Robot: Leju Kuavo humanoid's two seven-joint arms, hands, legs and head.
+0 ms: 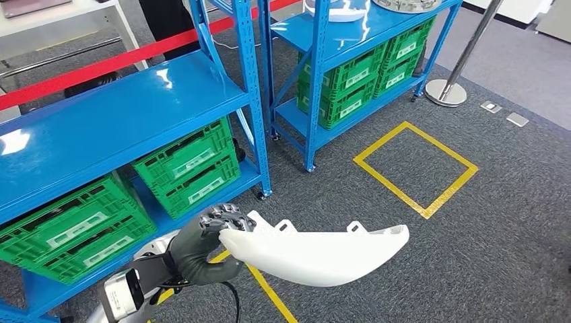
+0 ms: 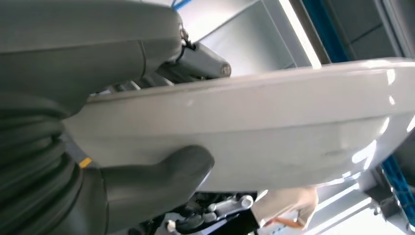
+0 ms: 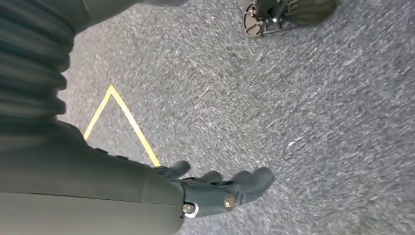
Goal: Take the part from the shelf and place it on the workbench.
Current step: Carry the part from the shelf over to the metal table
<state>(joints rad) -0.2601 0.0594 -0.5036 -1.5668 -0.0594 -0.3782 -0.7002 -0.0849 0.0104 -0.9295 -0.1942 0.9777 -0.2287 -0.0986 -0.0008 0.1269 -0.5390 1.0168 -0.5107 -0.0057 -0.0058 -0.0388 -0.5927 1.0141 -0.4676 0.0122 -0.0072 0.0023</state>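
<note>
Left hand (image 1: pixel 205 242), at the lower left of the head view, grips one end of the white part (image 1: pixel 316 252); dark fingers (image 1: pixel 225 219) curl over the part's upper edge and the thumb presses from below. The left wrist view shows the same grasp from close behind: the thick grey thumb (image 2: pixel 166 171) lies against the pale underside of the part (image 2: pixel 254 127), with the fingers on the opposite face. The part is a long, curved white shell with small tabs along its upper edge; it extends from the hand toward the right, roughly level, in the air above the grey carpet (image 1: pixel 498 222) and above a strip of yellow floor tape (image 1: pixel 269 293).

Right hand (image 3: pixel 215 191), in the right wrist view, holds nothing; its fingers are loosely extended and apart above the carpet, near a corner of yellow tape (image 3: pixel 122 117).

Beyond the left hand stands a blue shelf unit (image 1: pixel 121 114) with green crates (image 1: pixel 188 168) on its lower level. A second blue shelf unit (image 1: pixel 350 40) with further green crates (image 1: pixel 363 74) stands behind it. A yellow taped square (image 1: pixel 415 168) marks the carpet to the right of the shelves, and a metal post base (image 1: pixel 446 92) stands beyond it.
</note>
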